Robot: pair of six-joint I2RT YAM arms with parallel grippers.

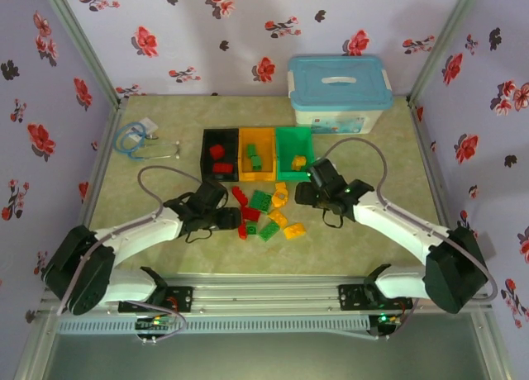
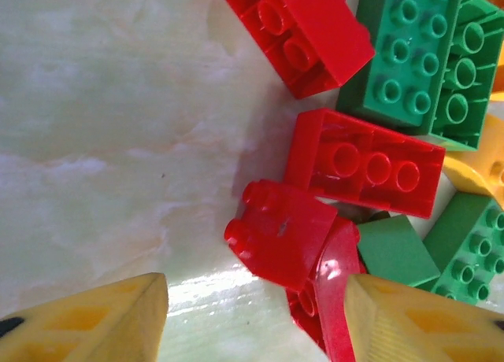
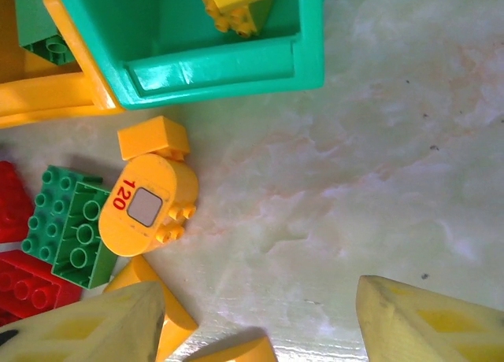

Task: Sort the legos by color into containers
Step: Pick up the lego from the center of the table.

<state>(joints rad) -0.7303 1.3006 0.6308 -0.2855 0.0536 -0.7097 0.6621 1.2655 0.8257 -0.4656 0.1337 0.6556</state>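
The table [image 1: 372, 239] has open room at both sides. Three bins [image 1: 293, 134] stand far-centre, with loose legos [image 1: 261, 201] just before them. The left gripper [image 2: 256, 330] is spread, a red brick [image 2: 279, 232] between its fingertips. The right gripper [image 3: 260, 323], also spread, is over bare tabletop beside the yellow legos [image 3: 150, 205].

Bright, even light falls from overhead in the top view, leaving a pale sheen on the table [image 1: 413, 182]. At the left wrist, white glare streaks the table beside the left claw's blurred fingers [image 2: 87, 323], and a red lego [image 2: 283, 232] gleams. At the right wrist, a yellow lego [image 3: 150, 205] casts a short, dark shadow.
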